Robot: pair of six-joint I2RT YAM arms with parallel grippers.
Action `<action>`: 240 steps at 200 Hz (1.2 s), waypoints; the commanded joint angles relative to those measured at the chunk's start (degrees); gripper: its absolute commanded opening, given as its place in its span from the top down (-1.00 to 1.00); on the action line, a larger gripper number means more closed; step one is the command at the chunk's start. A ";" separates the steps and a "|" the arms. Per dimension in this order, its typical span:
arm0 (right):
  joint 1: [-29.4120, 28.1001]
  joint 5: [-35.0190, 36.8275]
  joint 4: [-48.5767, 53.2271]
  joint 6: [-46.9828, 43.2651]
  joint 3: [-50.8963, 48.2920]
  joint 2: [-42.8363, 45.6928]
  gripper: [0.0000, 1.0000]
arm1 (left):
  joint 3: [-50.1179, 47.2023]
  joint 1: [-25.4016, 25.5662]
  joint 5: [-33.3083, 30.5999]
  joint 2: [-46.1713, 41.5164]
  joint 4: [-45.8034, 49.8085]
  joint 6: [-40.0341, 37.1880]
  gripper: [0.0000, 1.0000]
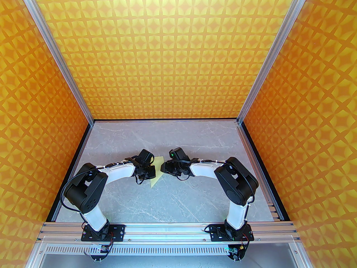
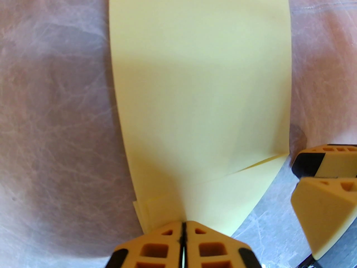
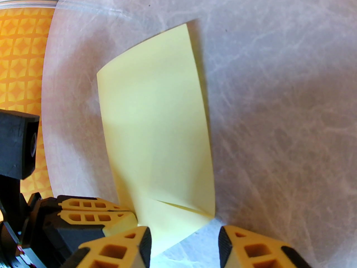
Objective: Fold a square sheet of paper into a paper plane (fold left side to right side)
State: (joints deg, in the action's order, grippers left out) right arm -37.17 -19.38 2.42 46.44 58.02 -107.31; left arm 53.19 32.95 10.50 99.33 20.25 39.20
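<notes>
The folded sheet of paper [image 1: 157, 178] lies near the middle of the grey marbled counter [image 1: 173, 205], a pale yellow kite shape with its point towards the arm bases. The two grippers come at it from opposite sides.

In the left wrist view, the left gripper [image 2: 183, 226] has its jaws pressed together, the tips right at the paper's [image 2: 200, 93] near edge, where several layers fan out. Whether a layer is caught between them cannot be told. A diagonal crease runs from there to the paper's right edge, just beside the right gripper [image 2: 296, 175].

In the right wrist view, the right gripper [image 3: 184, 233] has its jaws apart, holding nothing. They straddle the near corner of the paper [image 3: 159, 121], whose long right edge bows up off the counter.

Open counter spreads beyond the paper to the orange patterned walls [image 1: 178, 52] and back to the aluminium rail [image 1: 167, 229].
</notes>
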 commanded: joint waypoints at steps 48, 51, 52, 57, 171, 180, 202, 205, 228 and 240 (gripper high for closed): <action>-0.19 3.37 2.60 -0.87 4.00 -3.20 0.11 | -3.51 0.14 0.04 1.51 -0.91 2.08 0.87; -0.19 3.92 2.94 -1.02 4.03 -2.85 0.11 | -3.53 0.10 0.07 1.48 -0.87 2.26 0.87; -0.19 4.13 3.03 -1.05 3.99 -2.83 0.11 | -3.53 0.10 0.06 1.48 -0.89 2.36 0.87; -0.19 5.42 3.88 -1.44 4.08 -2.21 0.09 | -3.66 0.13 0.04 1.48 -0.98 2.70 0.88; -0.43 6.92 5.51 1.90 4.34 -3.14 0.07 | -8.33 0.32 0.57 2.19 -5.75 8.86 1.00; -0.45 6.49 4.57 1.90 3.96 -2.83 0.09 | -8.55 0.13 0.51 1.90 -5.53 8.41 1.00; -0.45 5.94 5.05 1.06 4.20 -2.49 0.12 | -9.05 -0.42 -0.91 1.24 -4.37 6.90 1.00; -0.45 5.93 5.26 0.89 4.24 -2.47 0.12 | -9.07 -0.43 -1.26 1.14 -4.09 6.48 1.00; -0.45 5.93 5.11 0.72 3.74 -2.05 0.10 | -8.14 -0.59 -4.79 0.19 -0.10 3.53 0.97; -0.45 5.90 4.81 1.00 3.44 -2.08 0.11 | -7.75 -0.47 -7.07 -0.48 1.71 2.67 0.97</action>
State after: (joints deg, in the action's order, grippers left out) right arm -37.54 -13.06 7.29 47.51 62.19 -109.23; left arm 47.42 32.88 11.05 97.76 9.02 45.65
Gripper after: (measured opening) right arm 0.446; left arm 0.028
